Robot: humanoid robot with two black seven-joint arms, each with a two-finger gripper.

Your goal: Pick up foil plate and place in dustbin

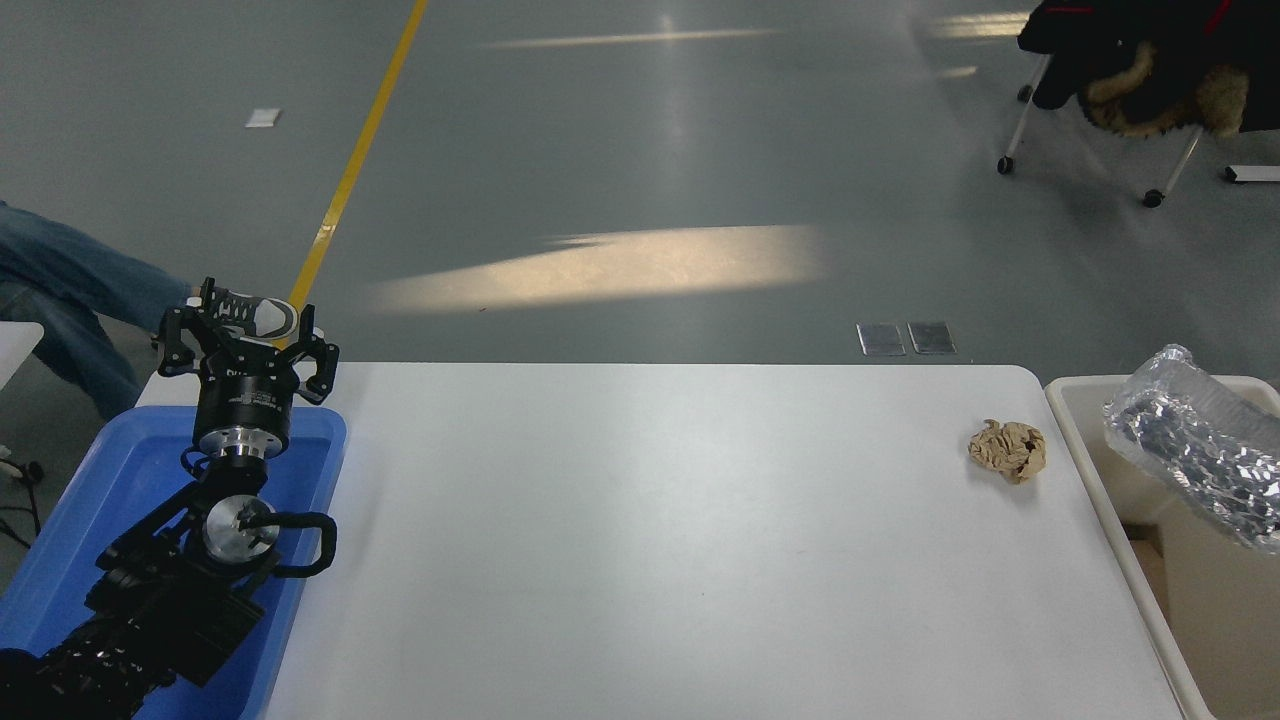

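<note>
Partly cropped, foil plate (1200,445) tilts over dustbin (1085,440).

left arm parked lower left, left gripper (246,342) fingers spread.

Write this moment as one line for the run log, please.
foil plate: over dustbin, tilted | right hand: out of view | left hand: parked over blue tray | paper wad: on table

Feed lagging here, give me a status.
Right arm out of view; left gripper parked over blue tray. Foil plate over dustbin. Paper wad on table, clear.
</note>
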